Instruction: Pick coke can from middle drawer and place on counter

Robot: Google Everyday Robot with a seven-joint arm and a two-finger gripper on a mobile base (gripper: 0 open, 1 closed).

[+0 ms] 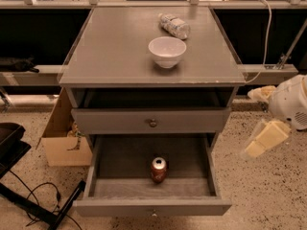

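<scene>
One camera, looking down on the grey cabinet from the front. The open drawer (pixel 120 159) is pulled well out, and there's the can (pixel 159 169), red with a silver top. It stands upright near the middle of the drawer floor, a touch toward the front, clear of every wall. Nothing else is in there with it.

Off to the right, the tool (pixel 263 139) hangs out beside the cabinet at about worktop height. It is well apart from the can and holds nothing. It's released, not clenched.

Up top, the worktop (pixel 115 51) carries a white bowl (pixel 167 51) toward its front middle and a clear water bottle (pixel 174 26) lying on its side behind it. The whole left half is bare. A cardboard box (pixel 64 138) sits on the floor to the left, with cables trailing nearby.

So the reach has started, I'd say. The partly open upper drawer (pixel 120 121) sits just above the opening and looks the main hazard. To do it well, the tool should swing in over the drawer front, not across the side wall, and drop straight down on the can. It should grip around the body below the rim, then lift vertically until clear before heading for that bare left side.
</scene>
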